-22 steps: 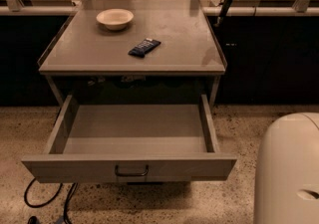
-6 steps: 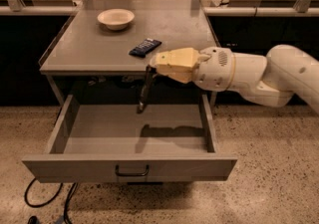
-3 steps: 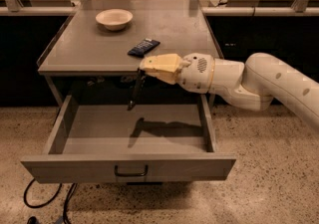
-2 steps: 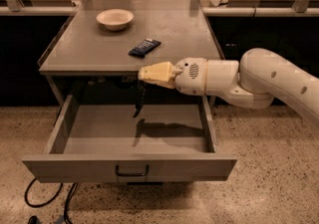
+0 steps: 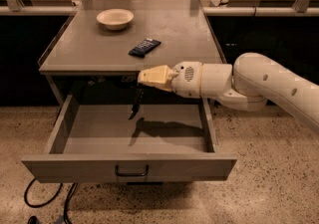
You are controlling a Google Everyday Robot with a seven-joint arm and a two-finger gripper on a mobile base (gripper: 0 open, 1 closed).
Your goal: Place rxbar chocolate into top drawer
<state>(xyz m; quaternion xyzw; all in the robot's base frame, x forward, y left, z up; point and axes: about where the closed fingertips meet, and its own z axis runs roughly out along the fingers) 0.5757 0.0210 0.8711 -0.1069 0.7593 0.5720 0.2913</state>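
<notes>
My gripper [image 5: 143, 77], cream-coloured, reaches in from the right, just below the table's front edge and above the open top drawer [image 5: 75, 167]. It is shut on the upper end of the rxbar chocolate [image 5: 135, 103], a slim dark bar that hangs down nearly upright over the back of the drawer's inside. The bar's lower end is above the drawer floor and throws a shadow on it. The drawer is pulled fully out, its dark pull handle [image 5: 131, 170] at the front centre.
On the grey table top [image 5: 89, 49] lie a dark blue wrapped bar [image 5: 144, 47] and a cream bowl [image 5: 115, 18] further back. My white arm [image 5: 259, 86] spans the right side. Black cables [image 5: 47, 200] lie on the speckled floor at the lower left.
The arm has come in from the right holding the bar. In the last second the bar has shifted slightly and sunk a little lower over the drawer. The table's things have not moved.
</notes>
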